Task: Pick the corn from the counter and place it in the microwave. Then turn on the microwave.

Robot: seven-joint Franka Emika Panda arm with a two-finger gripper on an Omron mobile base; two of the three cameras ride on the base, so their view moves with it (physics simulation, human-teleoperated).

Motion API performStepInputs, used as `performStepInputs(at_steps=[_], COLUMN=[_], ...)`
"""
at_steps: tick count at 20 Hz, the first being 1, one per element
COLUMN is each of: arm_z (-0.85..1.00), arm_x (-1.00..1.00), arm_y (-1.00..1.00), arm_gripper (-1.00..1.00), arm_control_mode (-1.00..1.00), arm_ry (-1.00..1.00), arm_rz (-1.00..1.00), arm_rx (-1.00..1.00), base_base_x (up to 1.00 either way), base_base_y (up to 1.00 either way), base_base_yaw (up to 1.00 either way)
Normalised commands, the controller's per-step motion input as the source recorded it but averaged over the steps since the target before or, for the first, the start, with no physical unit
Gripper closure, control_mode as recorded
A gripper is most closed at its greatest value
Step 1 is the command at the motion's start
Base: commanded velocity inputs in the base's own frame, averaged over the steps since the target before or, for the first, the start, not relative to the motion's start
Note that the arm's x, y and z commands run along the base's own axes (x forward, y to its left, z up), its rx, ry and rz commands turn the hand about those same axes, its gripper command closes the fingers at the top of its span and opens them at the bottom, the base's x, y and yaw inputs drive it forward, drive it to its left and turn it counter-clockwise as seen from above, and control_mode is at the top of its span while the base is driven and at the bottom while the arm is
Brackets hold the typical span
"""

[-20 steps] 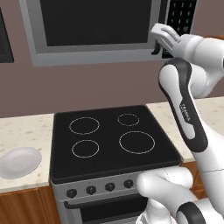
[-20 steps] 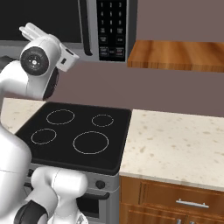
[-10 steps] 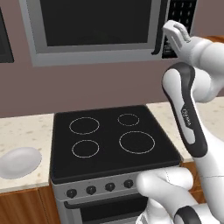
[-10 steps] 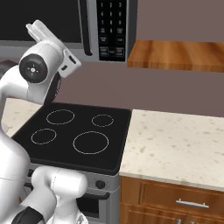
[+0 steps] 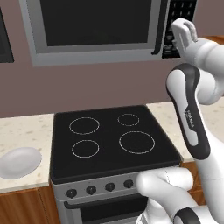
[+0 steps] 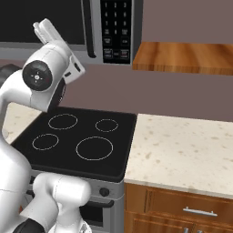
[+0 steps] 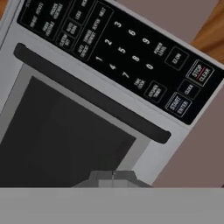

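A white bowl [image 5: 19,162] is seen on the counter [image 5: 26,129] at far left, beside the black stovetop [image 5: 111,140]. Above, the microwave [image 5: 94,28] is shut, with the corn hidden from sight. At right, the gripper [image 5: 178,37] is raised near the keypad [image 7: 118,48], fingers closed and empty.

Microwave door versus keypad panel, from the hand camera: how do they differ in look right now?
The microwave door is a large plain dark window in a grey frame, unmarked; the keypad panel is a narrower black strip crowded with white digits and labelled buttons. The door carries the long black handle along its edge; the keypad panel has none. The door sits closed. Both lie flush on the same grey front of the microwave.
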Motion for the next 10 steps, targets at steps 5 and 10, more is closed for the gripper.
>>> performStepInputs(at_steps=[5,10], arm_z=[-0.02,-0.04], arm_x=[-0.03,-0.03], arm_y=[-0.07,-0.14], arm_gripper=[1.0,1.0], arm_control_mode=[-1.0,-1.0], arm_ry=[0.01,0.03], arm_rz=[0.0,0.0], arm_rx=[0.16,0.18], base_base_x=[0.0,0.0], base_base_y=[0.0,0.0], base_base_yaw=[0.0,0.0])
